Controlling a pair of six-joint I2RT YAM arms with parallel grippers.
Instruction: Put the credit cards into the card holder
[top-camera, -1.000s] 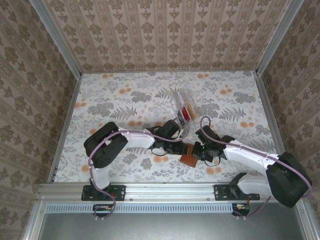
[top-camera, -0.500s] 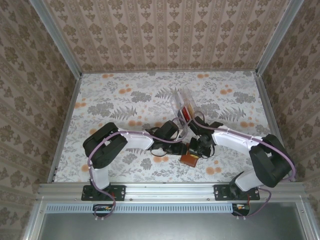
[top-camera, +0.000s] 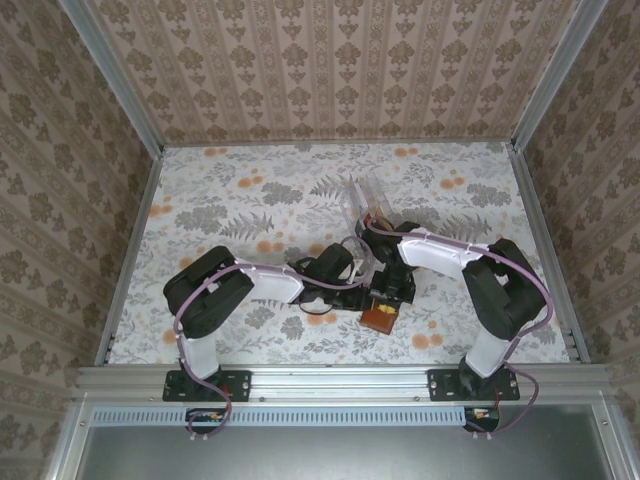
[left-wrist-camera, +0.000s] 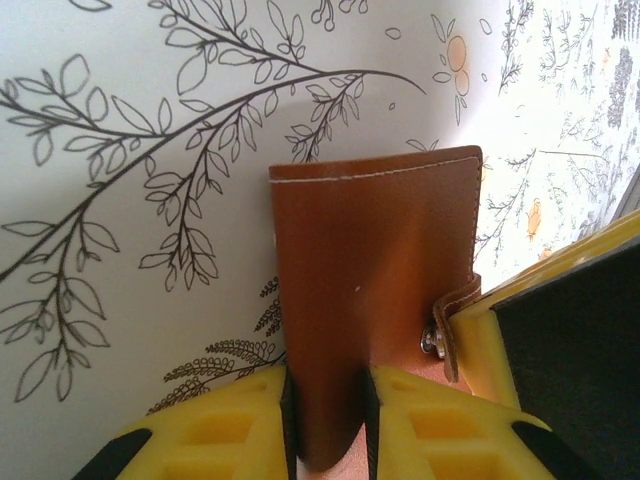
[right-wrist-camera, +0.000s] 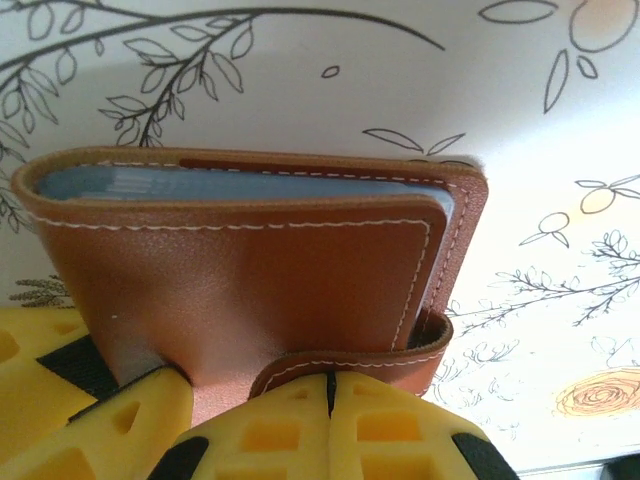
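Swung round in the last second, the right arm (top-camera: 450, 255) now lies folded across the table (top-camera: 230, 190). Its forearm runs in from 3 o'clock toward the middle, where a second ago it reached in low from 4 o'clock. The left arm (top-camera: 270, 280) has hardly shifted, and the card holder (top-camera: 380, 318) has stayed where it was.

That card holder, a small fold of brown leather, sits at about 5 o'clock of the table's middle in the top view. The left gripper (left-wrist-camera: 325, 425) comes at it from 9 o'clock and is clamped on it. In the left wrist view the leather stands between the two yellow fingers (left-wrist-camera: 215, 440), touching both.

The right gripper (right-wrist-camera: 330, 400) comes at the holder from 12 o'clock in the top view. Its yellow fingertips are pressed together (a thin seam is all that parts them). They lie against the snap tab (right-wrist-camera: 345, 362), which wraps round the holder's edge. Whether any of the tab is pinched between them I cannot tell.

In the right wrist view the holder is folded shut, with pale blue-grey layers (right-wrist-camera: 230, 185) showing along its top edge at 12 o'clock.

At 1 o'clock of the table's middle is a clear stand (top-camera: 357, 198) with red-orange credit cards (top-camera: 377, 217) in it, just beside the right arm's wrist.
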